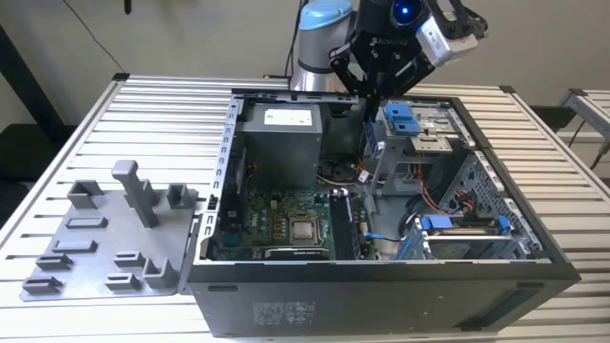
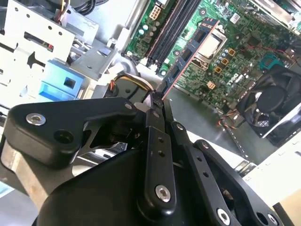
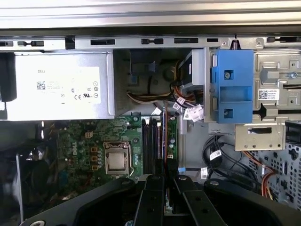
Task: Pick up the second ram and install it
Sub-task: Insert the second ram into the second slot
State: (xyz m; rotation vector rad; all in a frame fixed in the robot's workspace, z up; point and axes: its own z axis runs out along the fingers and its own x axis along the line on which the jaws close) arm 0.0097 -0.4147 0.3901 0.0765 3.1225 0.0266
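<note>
Second ram [image 1: 369, 128] hangs edge-down just under the fingertips of the gripper [image 1: 372, 94] in the exterior view, above the open computer case [image 1: 381, 304] and not yet down at the board. One grey tray [image 1: 96, 246] with several upright posts lies well off to the side of the hand, outside the case.

In the second wrist view the gripper [image 2: 155, 101] is clamped on one end of the second ram [image 2: 188, 54]. The stick runs out ahead of the fingertips toward the green motherboard [image 2: 235, 56]. One fan [image 2: 275, 101] sits farther off.

In the first wrist view the stick [image 3: 164, 136] is a thin edge-on line straight ahead of the gripper [image 3: 165, 170], over the bank of long dark memory slots [image 3: 150, 141]. Beside the slots is one processor socket [image 3: 116, 157], and beyond it one power supply [image 3: 61, 92].

I judge the pick-up done and the step in hand to be lining the stick up over the slots. I cannot tell which slot it stands over, how many slots there are, or whether one is filled. Seating calls for the stick's edge to be parallel to a free slot and centred on it, then a straight push along its own plane with a firm grip so it does not tilt.
</note>
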